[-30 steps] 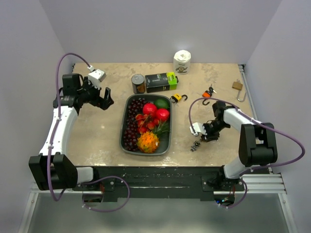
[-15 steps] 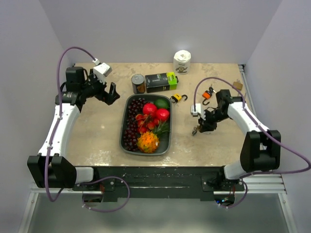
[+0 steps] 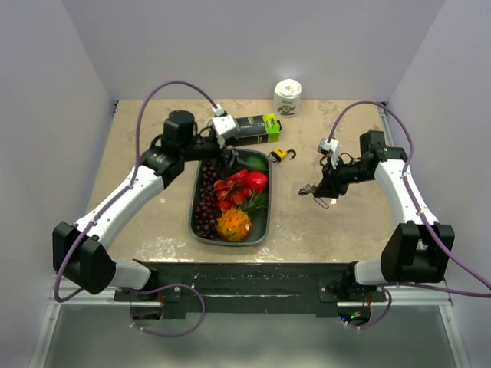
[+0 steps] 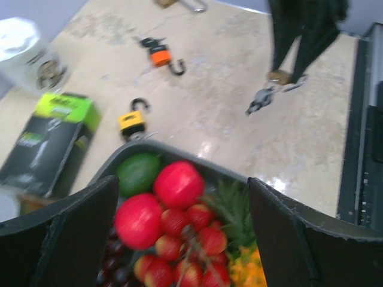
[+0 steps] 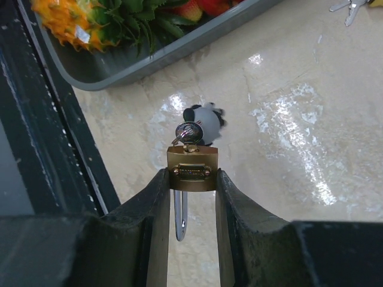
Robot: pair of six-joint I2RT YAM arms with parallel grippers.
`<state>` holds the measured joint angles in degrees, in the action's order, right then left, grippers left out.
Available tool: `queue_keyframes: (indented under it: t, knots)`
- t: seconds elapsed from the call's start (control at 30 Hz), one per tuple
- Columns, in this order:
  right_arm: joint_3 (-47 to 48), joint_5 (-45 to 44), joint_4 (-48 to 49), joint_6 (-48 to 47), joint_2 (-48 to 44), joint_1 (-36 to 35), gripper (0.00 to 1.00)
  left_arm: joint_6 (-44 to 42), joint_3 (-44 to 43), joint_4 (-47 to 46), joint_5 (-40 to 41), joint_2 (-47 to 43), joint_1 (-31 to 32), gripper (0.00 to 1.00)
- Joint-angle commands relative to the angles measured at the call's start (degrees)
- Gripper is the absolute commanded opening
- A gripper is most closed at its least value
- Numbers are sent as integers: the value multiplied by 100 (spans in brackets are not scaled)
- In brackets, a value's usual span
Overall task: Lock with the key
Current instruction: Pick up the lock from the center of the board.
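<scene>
My right gripper (image 3: 325,189) is shut on a brass padlock (image 5: 192,170) and holds it by its sides above the table, right of the fruit tray. A key (image 5: 189,132) sits in the padlock's keyhole with a grey fob hanging beyond it. The steel shackle (image 5: 181,216) points to the front between my fingers. The padlock also shows in the left wrist view (image 4: 278,76), hanging under the right arm. My left gripper (image 3: 229,158) is open and empty, hovering over the far end of the tray; in its wrist view (image 4: 182,203) fruit lies between the fingers.
The grey tray (image 3: 192,222) holds grapes, red fruit and a lime. A yellow padlock (image 4: 131,121) and an orange padlock (image 4: 160,57) lie beyond it. A green-black box (image 3: 257,126) and a white roll (image 3: 288,96) stand at the back.
My right gripper has lifted the padlock with its key off the table and carried it slightly back. My left arm has swung right from the far left to over the tray.
</scene>
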<state>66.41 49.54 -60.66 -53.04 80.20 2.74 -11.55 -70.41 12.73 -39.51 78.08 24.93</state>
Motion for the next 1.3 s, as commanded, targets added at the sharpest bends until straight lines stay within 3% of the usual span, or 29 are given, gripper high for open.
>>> queue_keyframes:
  t: [0.0,0.03,0.13,0.3,0.5,0.67,0.9,1.03,1.27]
  knots:
    - [250,381,185,1606,-267,103,0,231,431,-1175,47,76,739,88]
    - [180,390,569,1951,-329,138,0,641,519,-1803,161,93,846,86]
    - [-31,347,1447,3384,-636,209,0,1433,730,-2510,811,198,1285,85]
    - [-479,-880,2734,6114,-1076,297,0,2349,275,-2548,2051,847,2119,81]
    - [-1086,-2579,3692,8033,-1920,323,0,3193,-498,-2302,3000,1752,2954,84]
    - [-1350,-3247,3984,8775,-2377,315,0,3817,-1080,-2046,3388,2325,3264,87]
    - [-1175,-4109,3220,9433,-2194,306,0,3898,-1580,-1836,3757,2773,3598,72]
    - [-999,-4286,2640,9689,-1983,279,0,3775,-1905,-1731,3933,2967,3712,66]
    - [-1157,-4172,2674,10049,-2255,183,0,3590,-2213,-1598,4460,3388,3923,64]
